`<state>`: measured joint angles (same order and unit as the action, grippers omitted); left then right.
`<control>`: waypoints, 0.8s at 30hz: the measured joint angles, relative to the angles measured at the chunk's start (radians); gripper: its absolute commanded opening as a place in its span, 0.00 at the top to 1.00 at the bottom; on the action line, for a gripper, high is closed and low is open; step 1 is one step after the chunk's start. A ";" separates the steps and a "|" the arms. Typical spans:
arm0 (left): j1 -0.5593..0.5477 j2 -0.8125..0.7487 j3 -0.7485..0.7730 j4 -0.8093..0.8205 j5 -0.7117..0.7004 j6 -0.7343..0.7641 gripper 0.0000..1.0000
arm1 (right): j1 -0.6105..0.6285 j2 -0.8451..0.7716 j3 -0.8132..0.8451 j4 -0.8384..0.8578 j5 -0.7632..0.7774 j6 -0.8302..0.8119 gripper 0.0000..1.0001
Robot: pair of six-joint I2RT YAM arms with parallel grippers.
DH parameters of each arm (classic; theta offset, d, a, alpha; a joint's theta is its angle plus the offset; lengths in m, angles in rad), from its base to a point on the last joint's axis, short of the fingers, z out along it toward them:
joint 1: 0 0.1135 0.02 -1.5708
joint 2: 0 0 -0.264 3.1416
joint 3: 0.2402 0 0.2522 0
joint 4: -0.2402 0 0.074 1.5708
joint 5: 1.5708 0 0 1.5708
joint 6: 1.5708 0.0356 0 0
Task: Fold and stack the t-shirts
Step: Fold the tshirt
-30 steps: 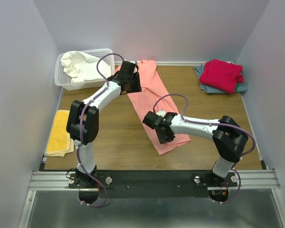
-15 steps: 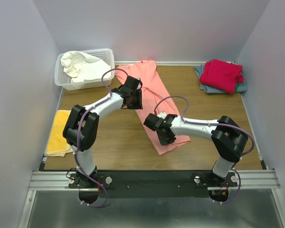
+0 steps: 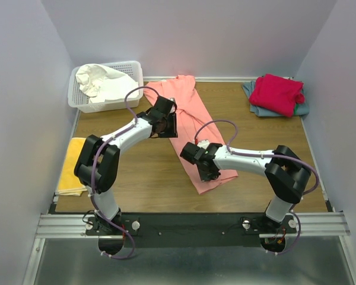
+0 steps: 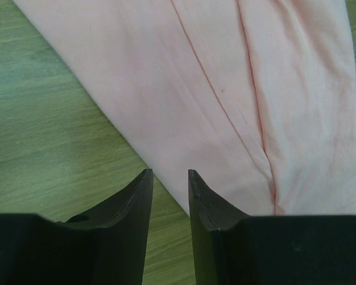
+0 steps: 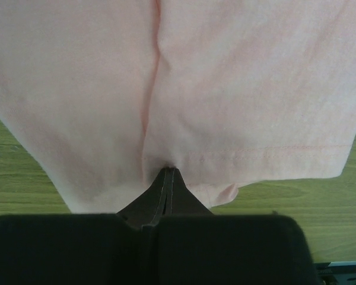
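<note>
**Get a second grip before you lift**

The pink shirt (image 3: 190,113) lies as a long strip across the middle of the table (image 3: 142,178). Your right tool (image 5: 169,173) is clamped together on its near hem. Your left tool (image 4: 169,175) stands apart at the strip's left edge, gripping nothing. Slide it over that edge, close it, then raise both ends level.

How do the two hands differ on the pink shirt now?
The left hand is open, fingers apart over the side edge of the pink shirt, holding nothing; the right hand is shut, pinching its hem. The left hand is farther from the bases, the right hand nearer. Both are at the same shirt.
</note>
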<state>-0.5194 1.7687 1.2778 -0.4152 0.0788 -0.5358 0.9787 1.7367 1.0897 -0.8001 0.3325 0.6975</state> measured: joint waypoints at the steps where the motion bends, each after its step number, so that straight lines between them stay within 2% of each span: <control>1: 0.000 0.000 -0.005 0.000 0.000 0.000 0.61 | 0.000 -0.004 0.000 -0.006 0.003 0.005 0.99; 12: -0.036 0.000 -0.010 -0.006 0.000 -0.004 0.62 | 0.000 -0.082 0.000 -0.163 0.108 0.088 0.99; 20: -0.046 0.001 -0.010 -0.006 0.000 -0.004 0.62 | 0.000 -0.091 -0.053 -0.197 0.116 0.115 0.99; 22: -0.046 0.001 -0.010 -0.006 0.000 -0.004 0.62 | 0.000 -0.092 -0.054 -0.191 0.112 0.114 0.92; 23: -0.048 0.001 -0.010 -0.007 0.000 -0.003 0.63 | 0.000 -0.092 -0.053 -0.189 0.110 0.115 0.82; 24: -0.050 0.001 -0.010 -0.007 0.000 -0.003 0.62 | 0.000 -0.092 -0.053 -0.188 0.109 0.115 0.76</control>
<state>-0.5694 1.7695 1.2675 -0.4225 0.0784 -0.5392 0.9787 1.6444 1.0370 -0.9882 0.4419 0.8127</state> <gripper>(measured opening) 0.378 0.026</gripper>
